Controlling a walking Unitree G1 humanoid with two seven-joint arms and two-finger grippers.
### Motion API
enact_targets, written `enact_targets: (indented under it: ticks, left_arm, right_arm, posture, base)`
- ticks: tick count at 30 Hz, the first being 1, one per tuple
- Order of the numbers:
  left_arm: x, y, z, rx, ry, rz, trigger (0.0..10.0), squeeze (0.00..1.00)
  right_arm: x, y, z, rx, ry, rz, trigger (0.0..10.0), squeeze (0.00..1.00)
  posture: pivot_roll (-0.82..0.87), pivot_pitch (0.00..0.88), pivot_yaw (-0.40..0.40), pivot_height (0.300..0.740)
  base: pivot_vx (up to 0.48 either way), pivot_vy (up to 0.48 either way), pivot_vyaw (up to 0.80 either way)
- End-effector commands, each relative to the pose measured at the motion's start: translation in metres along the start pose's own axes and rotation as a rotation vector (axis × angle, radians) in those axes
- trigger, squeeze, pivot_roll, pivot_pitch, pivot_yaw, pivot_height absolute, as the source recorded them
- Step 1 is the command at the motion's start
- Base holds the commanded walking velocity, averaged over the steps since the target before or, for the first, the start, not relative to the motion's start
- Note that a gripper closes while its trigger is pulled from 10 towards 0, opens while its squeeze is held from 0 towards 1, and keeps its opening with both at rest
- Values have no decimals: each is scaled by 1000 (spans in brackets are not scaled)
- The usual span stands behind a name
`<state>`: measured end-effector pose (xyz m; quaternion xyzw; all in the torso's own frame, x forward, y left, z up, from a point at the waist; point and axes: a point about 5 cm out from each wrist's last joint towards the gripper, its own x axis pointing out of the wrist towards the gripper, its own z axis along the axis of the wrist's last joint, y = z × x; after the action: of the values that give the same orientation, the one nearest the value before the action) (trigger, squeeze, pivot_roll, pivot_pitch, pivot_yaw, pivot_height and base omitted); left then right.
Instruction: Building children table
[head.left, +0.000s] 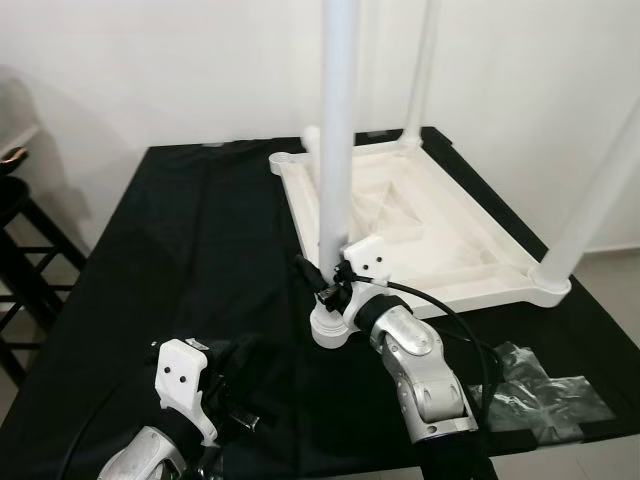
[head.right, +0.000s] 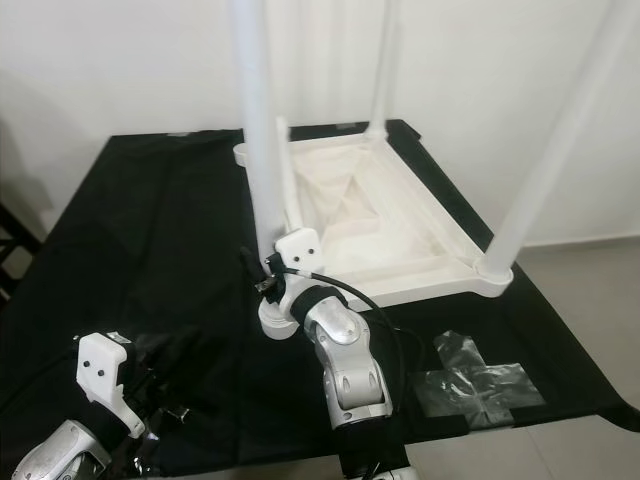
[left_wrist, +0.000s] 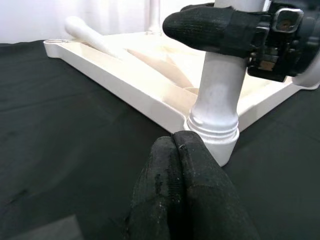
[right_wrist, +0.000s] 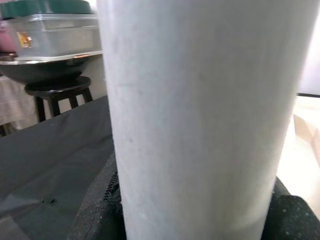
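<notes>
Right end effector (head.left: 335, 285) clenches the table leg (head.left: 337, 130); keep it upright while seating it. Left end effector (left_wrist: 175, 150) rests clenched empty near the bench's front edge.

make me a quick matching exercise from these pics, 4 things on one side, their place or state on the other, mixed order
Things:
1. right gripper
2. left gripper
3. tabletop
4. plastic wrap

States:
A. crumpled on the black cloth, near its right edge
B. upside down, legs pointing up
C. shut, holding nothing, near the corner socket
D. shut on the near-left leg, low down

Pairs: 1-D, 2-C, 3-B, 4-A
</notes>
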<state>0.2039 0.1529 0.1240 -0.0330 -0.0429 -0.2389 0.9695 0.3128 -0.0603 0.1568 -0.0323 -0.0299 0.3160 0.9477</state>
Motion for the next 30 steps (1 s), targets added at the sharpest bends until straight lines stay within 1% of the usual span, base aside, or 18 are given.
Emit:
enact_targets:
  ticks: [1,4,6,8,9,10,11,12,13,14,17,19,20,21,23,25,26,30]
  left_arm:
    - [0,1,-2,0,16,-3,10000,0]
    - [0,1,-2,-1,16,-5,10000,0]
    - [1,1,-3,-1,15,-5,10000,0]
    - [1,1,-3,-1,15,-5,10000,0]
    - [2,1,-3,-1,14,-5,10000,0]
    - [2,1,-3,0,14,-5,10000,0]
    - [2,1,-3,0,14,-5,10000,0]
    - [3,1,-3,1,14,-4,10000,0]
    - [3,1,-3,1,14,-4,10000,0]
    - [3,1,-3,1,14,-5,10000,0]
    - [3,1,-3,1,14,-5,10000,0]
    - [4,1,-3,1,14,-5,10000,0]
    - [4,1,-4,1,14,-5,10000,0]
    - [4,1,-4,1,14,-5,10000,0]
    - [4,1,-4,2,15,-4,10000,0]
    - [4,1,-5,2,15,-4,10000,0]
    - [4,1,-5,1,16,-5,10000,0]
    - [4,0,-5,-1,17,-7,10000,0]
  right_arm:
    - [-4,-6,-32,50,161,34,10000,1000]
    - [-3,-5,-29,60,153,58,10000,1000]
    - [7,-10,-12,91,75,76,10000,1000]
    - [12,-11,1,104,18,144,10000,1000]
    - [13,-10,5,121,7,202,10000,1000]
    - [15,-9,12,115,-12,295,10000,1000]
    - [15,-9,12,115,-12,295,10000,1000]
    - [16,-9,22,76,-16,510,10000,133]
    - [16,-9,23,64,-14,556,10000,133]
    - [16,-11,25,29,-11,605,10000,0]
    - [16,-11,25,29,-11,605,10000,0]
    - [17,-12,26,4,-10,631,10000,0]
    - [17,-14,26,-11,18,733,10000,0]
    - [17,-14,26,-11,18,733,10000,0]
    - [21,-20,28,-1,61,852,10000,0]
    - [24,-22,29,15,69,870,10000,0]
    - [26,-24,29,24,74,865,0,0]
    - [27,-26,28,54,79,889,0,0]
  posture:
    - [15,101,23,740]
    - [15,101,23,740]
    - [12,96,24,740]
    - [12,95,24,740]
    - [14,92,25,740]
    - [17,90,26,740]
    - [17,90,26,740]
    - [16,88,26,740]
    - [16,88,26,740]
    - [21,83,25,740]
    - [21,83,25,740]
    - [21,83,25,740]
    - [26,75,27,740]
    - [26,75,27,740]
    - [30,73,27,740]
    - [28,69,29,740]
    - [29,68,31,740]
    - [29,66,32,740]
  base:
    - [0,0,0]
    - [0,0,0]
    - [0,0,0]
    - [0,0,0]
    - [0,0,0]
    - [0,0,0]
    - [0,0,0]
    - [0,0,0]
    - [0,0,0]
    - [0,0,0]
    - [0,0,0]
    - [0,0,0]
    - [0,0,0]
    - [0,0,0]
    - [0,0,0]
    - [0,0,0]
    - [0,0,0]
    - [0,0,0]
